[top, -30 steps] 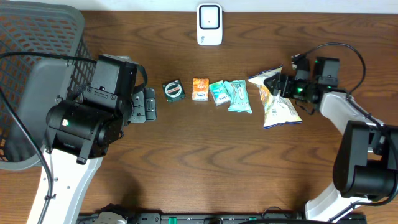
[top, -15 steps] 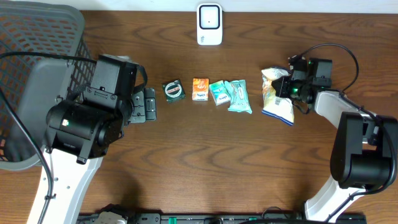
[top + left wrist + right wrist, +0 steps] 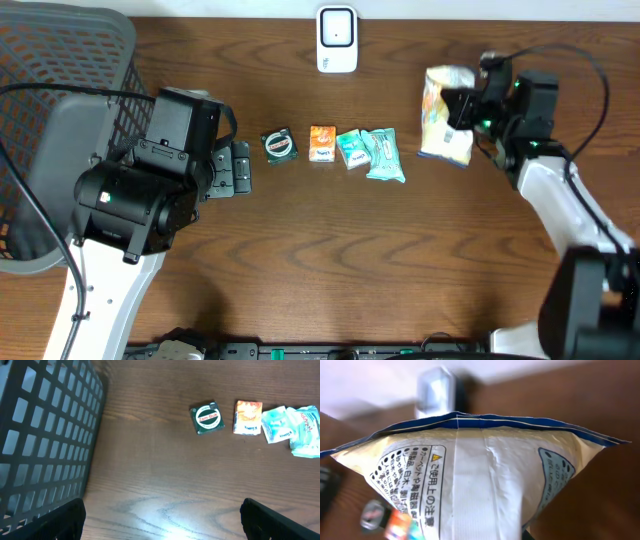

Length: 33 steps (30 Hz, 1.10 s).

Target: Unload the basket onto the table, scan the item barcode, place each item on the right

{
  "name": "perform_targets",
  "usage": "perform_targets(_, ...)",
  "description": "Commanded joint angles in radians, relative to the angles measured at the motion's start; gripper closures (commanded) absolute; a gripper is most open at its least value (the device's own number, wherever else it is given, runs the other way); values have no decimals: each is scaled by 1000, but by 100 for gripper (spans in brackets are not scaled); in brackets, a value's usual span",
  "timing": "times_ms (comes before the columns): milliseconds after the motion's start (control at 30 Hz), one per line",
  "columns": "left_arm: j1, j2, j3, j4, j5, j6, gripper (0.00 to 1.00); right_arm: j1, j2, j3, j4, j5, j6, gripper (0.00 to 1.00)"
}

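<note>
The basket (image 3: 70, 50) is filling the frame's upper left. The scanner (image 3: 337, 40) is standing at top centre of the bench (image 3: 300, 260). Below it, a row of small packs (image 3: 322, 143) is lying mid-frame, with the pack of cleaning wipes showing to its upper right.

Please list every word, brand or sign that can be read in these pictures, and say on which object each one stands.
"Zam-Buk": on the green tin.
"ご使用上の注意", written downward under a warning triangle: on the pack of cleaning wipes.
The other small print on the pack of cleaning wipes: too small to read.
Orange box and teal packets: print too blurred to read.
White device: no text can be read.
</note>
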Motion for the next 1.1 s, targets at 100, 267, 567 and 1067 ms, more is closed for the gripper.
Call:
perform_targets(100,5,5,8,-3,-17,9,2,95,-140,5,81,-35,26,99)
perform_targets(267,5,5,8,-3,-17,9,2,156,-161,5,153,-35,26,99)
perform_targets(567,5,5,8,-3,-17,9,2,224,-160,5,211,-31,64,99)
perform_targets(1067,5,5,8,-3,-17,9,2,371,-160,5,236,122,210,99)
